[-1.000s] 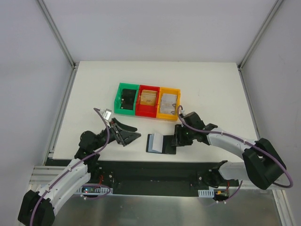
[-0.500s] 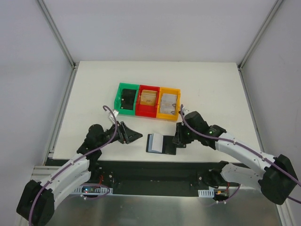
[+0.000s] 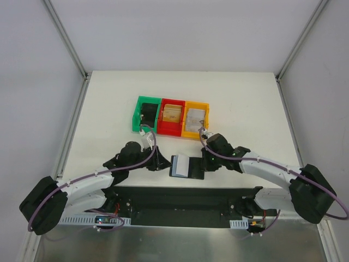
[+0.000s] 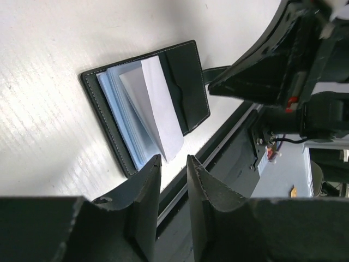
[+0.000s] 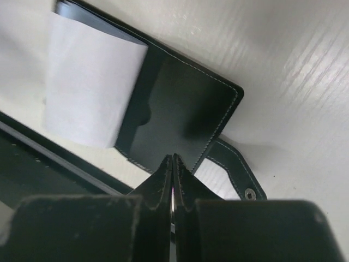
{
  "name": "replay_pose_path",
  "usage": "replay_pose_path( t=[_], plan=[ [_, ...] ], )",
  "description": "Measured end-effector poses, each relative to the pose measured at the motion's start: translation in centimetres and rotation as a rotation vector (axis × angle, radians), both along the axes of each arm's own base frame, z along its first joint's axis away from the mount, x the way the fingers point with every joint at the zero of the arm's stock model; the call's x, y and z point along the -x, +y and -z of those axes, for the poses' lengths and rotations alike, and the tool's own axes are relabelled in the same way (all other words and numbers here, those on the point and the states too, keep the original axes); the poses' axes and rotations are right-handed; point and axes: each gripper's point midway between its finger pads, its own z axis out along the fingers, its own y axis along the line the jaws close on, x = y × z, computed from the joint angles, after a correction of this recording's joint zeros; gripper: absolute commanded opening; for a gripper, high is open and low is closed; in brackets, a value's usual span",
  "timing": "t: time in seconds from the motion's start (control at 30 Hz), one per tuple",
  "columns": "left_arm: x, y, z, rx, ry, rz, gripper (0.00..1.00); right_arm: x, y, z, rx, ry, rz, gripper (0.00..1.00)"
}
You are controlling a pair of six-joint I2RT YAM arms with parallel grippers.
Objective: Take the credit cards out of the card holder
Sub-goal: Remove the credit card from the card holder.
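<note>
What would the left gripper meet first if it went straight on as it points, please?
Probably the raised pale leaf of the card holder, just ahead of the left gripper; depth is unclear.

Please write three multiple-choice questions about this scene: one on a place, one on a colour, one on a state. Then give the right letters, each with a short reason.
1. Where does the card holder lie?
A. inside a bin
B. on the table, between the left gripper and the right gripper
C. on an arm's base

2. What colour is the middle bin?
A. red
B. blue
C. white

3. In what state is the card holder?
A. folded shut
B. standing on edge
C. lying open

1 B: the top view shows a gripper at each side of it.
2 A: its walls are red, between the green bin and the yellow bin.
3 C: both wrist views show its halves spread apart.
</note>
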Motion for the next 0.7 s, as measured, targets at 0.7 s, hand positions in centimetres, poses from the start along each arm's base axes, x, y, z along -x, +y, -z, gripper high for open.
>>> replay_pose_path(
  t=[0.7],
  plan=[
    [-1.1,-2.9,2.7,-0.129,0.076,0.024,0.25,0.7,0.0,3.5,0.02,0.059,0.003,0.0]
  ],
)
